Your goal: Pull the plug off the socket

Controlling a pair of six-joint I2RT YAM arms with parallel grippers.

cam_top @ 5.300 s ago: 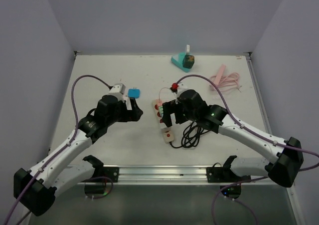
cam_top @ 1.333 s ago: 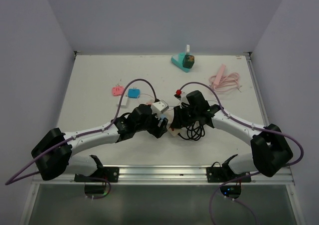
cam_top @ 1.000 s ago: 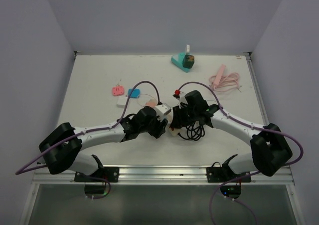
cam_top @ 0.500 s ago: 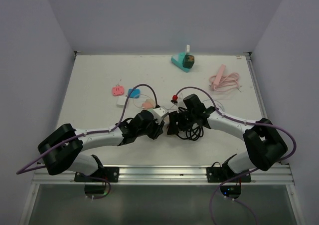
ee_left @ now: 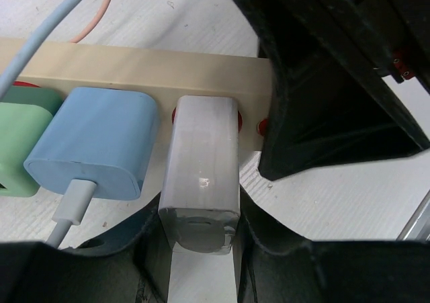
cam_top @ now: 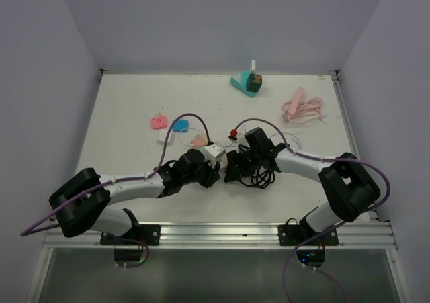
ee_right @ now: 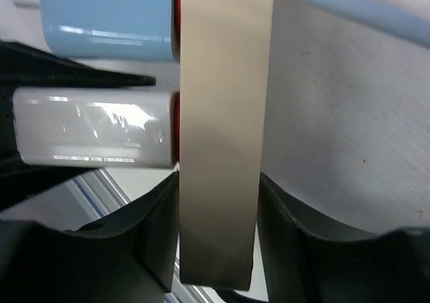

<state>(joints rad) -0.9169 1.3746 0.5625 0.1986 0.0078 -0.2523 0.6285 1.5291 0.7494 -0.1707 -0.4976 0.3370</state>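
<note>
White plug [ee_left: 201, 155] seated in power strip [ee_left: 134, 64], blue plug [ee_left: 94, 148] at its 9 o'clock — left gripper [ee_left: 201, 230] clenched on white plug; right gripper [ee_right: 218, 212] apparently grasps power strip.

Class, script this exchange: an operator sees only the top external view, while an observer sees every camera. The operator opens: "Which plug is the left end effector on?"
Observer: The left end effector is closed on the white plug.
Operator: Is it out yet?
Observer: No, it sits fully in the power strip, next to a blue plug.
Operator: And the right end effector?
Observer: The right end effector clamps the strip's end across its width.
</note>
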